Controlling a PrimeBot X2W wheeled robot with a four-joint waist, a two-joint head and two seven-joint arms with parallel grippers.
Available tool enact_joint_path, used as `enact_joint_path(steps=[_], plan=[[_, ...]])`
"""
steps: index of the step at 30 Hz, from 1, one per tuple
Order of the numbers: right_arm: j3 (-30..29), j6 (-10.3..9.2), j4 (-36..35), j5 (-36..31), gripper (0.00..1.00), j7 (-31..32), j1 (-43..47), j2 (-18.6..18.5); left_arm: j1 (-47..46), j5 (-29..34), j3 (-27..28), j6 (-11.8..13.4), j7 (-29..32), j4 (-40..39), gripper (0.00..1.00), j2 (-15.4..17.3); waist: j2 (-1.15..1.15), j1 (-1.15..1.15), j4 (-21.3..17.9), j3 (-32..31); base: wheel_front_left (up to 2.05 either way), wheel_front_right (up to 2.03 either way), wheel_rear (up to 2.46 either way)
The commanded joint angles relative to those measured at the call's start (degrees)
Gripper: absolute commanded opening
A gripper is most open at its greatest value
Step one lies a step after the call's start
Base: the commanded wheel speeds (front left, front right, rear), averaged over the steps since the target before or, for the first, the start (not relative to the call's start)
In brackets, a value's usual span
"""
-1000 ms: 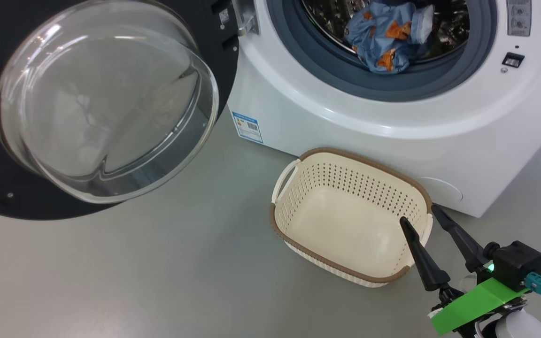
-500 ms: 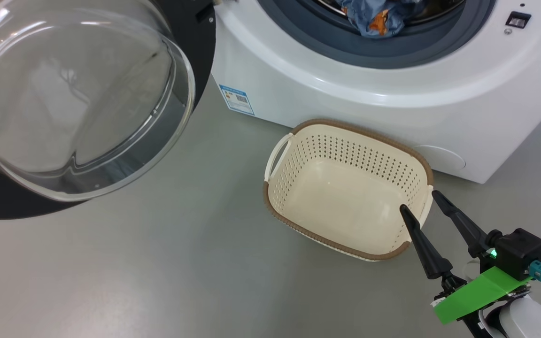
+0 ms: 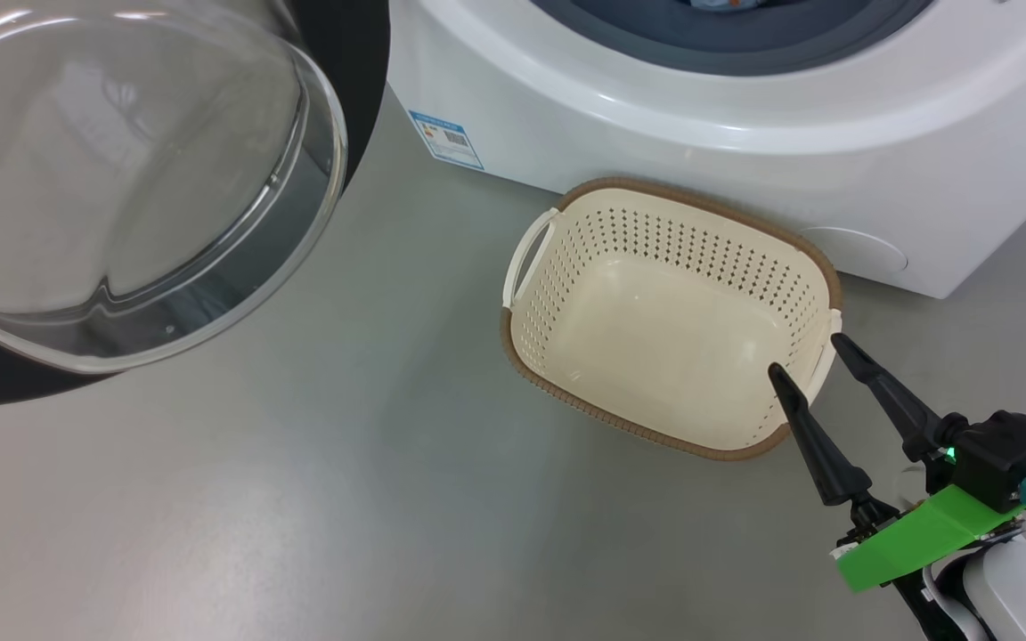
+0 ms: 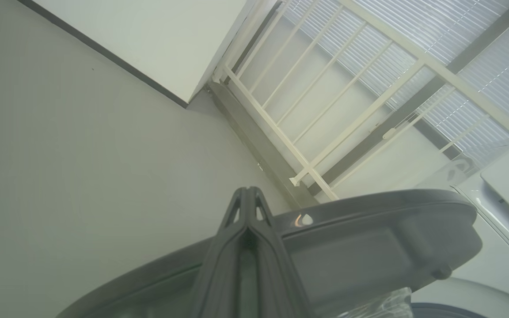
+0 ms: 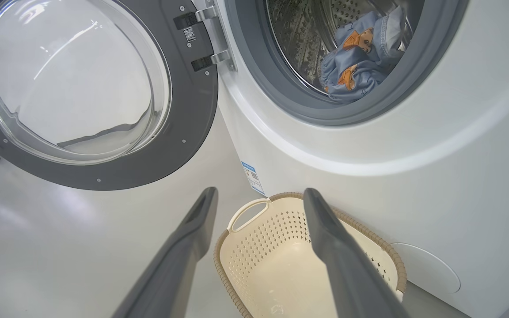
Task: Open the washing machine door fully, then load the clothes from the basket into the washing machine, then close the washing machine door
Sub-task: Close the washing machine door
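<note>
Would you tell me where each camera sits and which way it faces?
Head view: high, looking down at the basket, the washing machine and the washing machine door; the open right gripper shows lower right.
Left wrist view: by the door's edge, facing a wall and a railing; the shut left gripper shows.
Right wrist view: above the basket, looking forward and down at the machine front and the basket, the clothes in the drum showing above its own fingers.
Shared: head and right wrist views both show basket and door.

Smooth grey floor (image 3: 299, 499), a cream-white railing (image 4: 308, 168), slatted window blinds (image 4: 453, 22) behind it.
</note>
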Motion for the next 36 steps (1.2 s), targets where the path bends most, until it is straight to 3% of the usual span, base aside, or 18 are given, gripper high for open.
enact_joint_path(steps=[1,12,36], plan=[[1.2,0.32,-1.6,-0.8,1.00,-0.4,-0.7,-0.8,-1.4,-0.5,1.1,0.0,0.9,0.0,0.00,5.6,0.00,0.00,0.0,1.0,0.00,0.00,0.00],[1.3,0.32,-1.9,-0.8,1.00,-0.4,-1.3,-1.6,-3.3,-1.0,-0.2,0.0,4.2,3.7,0.00,6.2,0.00,0.00,-0.2,3.0,0.00,0.00,0.00],[0.3,0.32,-1.4,-0.7,1.00,-0.4,-0.5,0.0,-0.1,-3.3,-6.0,0.0,22.7,-0.6,0.00,7.0,0.00,0.00,0.2,-1.2,0.00,0.00,0.00]])
